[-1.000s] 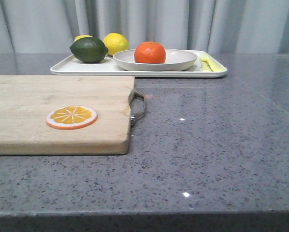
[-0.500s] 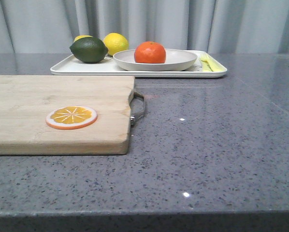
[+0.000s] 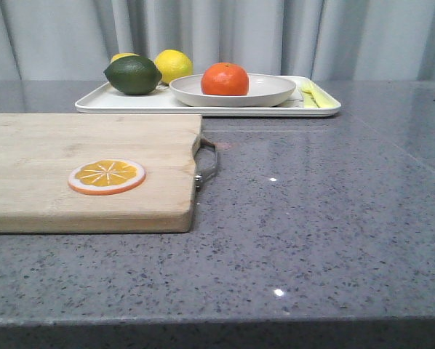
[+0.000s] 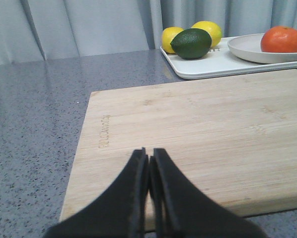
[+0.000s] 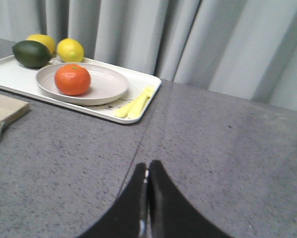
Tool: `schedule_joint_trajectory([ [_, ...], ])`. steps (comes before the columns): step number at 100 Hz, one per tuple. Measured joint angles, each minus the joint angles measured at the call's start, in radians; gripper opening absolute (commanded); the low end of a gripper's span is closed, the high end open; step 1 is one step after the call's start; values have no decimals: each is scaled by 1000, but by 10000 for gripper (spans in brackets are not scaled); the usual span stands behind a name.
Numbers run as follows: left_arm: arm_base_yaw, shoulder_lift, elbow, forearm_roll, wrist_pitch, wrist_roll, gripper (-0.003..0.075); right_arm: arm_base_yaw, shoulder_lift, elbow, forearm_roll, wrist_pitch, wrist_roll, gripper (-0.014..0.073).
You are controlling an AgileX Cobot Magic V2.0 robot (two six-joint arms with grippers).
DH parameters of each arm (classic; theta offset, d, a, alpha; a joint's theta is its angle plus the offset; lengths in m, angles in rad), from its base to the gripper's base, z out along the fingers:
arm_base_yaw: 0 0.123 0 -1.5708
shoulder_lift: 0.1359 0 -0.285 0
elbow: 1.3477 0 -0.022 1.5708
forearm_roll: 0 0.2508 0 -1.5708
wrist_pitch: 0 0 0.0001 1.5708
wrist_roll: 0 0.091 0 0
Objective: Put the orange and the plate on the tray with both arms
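Observation:
The orange (image 3: 225, 78) rests inside the off-white plate (image 3: 272, 93), and the plate stands on the white tray (image 3: 152, 102) at the back of the grey table. Both wrist views show the same: orange (image 5: 72, 79) in plate (image 5: 108, 84) on tray (image 5: 9, 74); orange (image 4: 281, 39), plate (image 4: 248, 47), tray (image 4: 213, 64). My left gripper (image 4: 148, 152) is shut and empty, hovering over the near edge of the wooden board. My right gripper (image 5: 148, 164) is shut and empty over bare table, well short of the tray. Neither gripper appears in the front view.
A wooden cutting board (image 3: 86, 145) with a metal handle (image 3: 207, 161) lies front left, an orange slice (image 3: 106, 176) on it. On the tray's left end sit a green lime (image 3: 132, 75) and two lemons (image 3: 174, 64). Yellow cutlery (image 3: 312, 94) lies at its right end. Curtains hang behind.
The scene shifts very slightly left in the front view; no object has changed place relative to the others.

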Motion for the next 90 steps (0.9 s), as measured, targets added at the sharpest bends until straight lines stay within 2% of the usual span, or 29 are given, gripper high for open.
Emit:
schedule_joint_trajectory([
  [15,0,0,0,0,0,0,-20,0,-79,57,-312,-8,323,-102],
  [22,0,0,0,-2,0,0,-20,0,-117,104,-415,-28,427,-102],
  [32,0,0,0,-2,0,0,-20,0,-165,187,-484,-69,502,-102],
  [55,0,0,0,-2,0,0,-20,0,-225,363,-501,-136,520,-102],
  [90,0,0,0,-2,0,0,-20,0,-227,378,-501,-154,526,-102],
])
